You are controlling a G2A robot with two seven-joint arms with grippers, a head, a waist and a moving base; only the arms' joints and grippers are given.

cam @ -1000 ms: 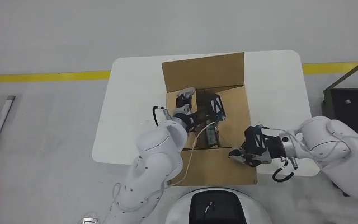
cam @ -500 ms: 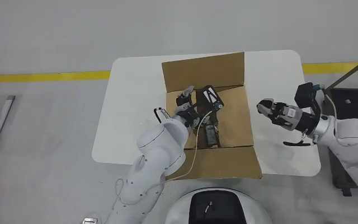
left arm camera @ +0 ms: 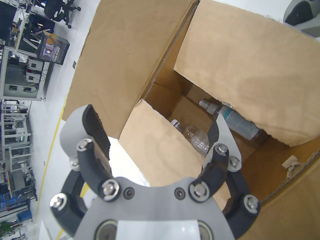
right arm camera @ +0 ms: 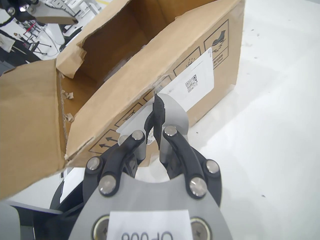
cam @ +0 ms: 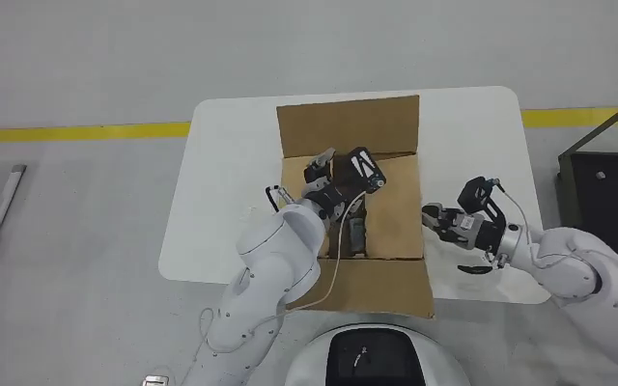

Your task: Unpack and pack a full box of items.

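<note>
The left gripper [left arm camera: 152, 113] has its fingers [left arm camera: 96, 128] spread wide apart and holds nothing. It hangs over the left side of the open cardboard box [cam: 348, 125]. One finger is above the box's short left flap [left arm camera: 160, 148] and the other is above the open interior.

Down inside the box, past those fingers, two items lie on the bottom. A clear plastic bottle [left arm camera: 193, 138] lies on its side next to the left flap. Just beside it, a spray bottle [left arm camera: 237, 123] with a pale label lies partly under the right flap [left arm camera: 250, 76], which folds inward over the opening. A small torn scrap of cardboard [left arm camera: 290, 163] sits at the near inside edge.

The right gripper [right arm camera: 157, 108] has its fingers [right arm camera: 175, 111] pressed together with nothing between them. It is outside the box on the right, low over the desk [cam: 222, 193]. Its tips point at the box's outer right wall, close to a white shipping label [right arm camera: 197, 81] stuck there. Whether the tips touch the wall cannot be told. From the right wrist view, the top edge of this wall looks ragged and torn near the corner.

From above, the box stands in the middle of the white desk. Its large far flap is laid open away from the robot, and its near flap [cam: 372, 289] is folded out toward the robot. The left arm reaches in over the near-left corner. The right gripper [cam: 436, 215] sits just beside the right wall.
</note>
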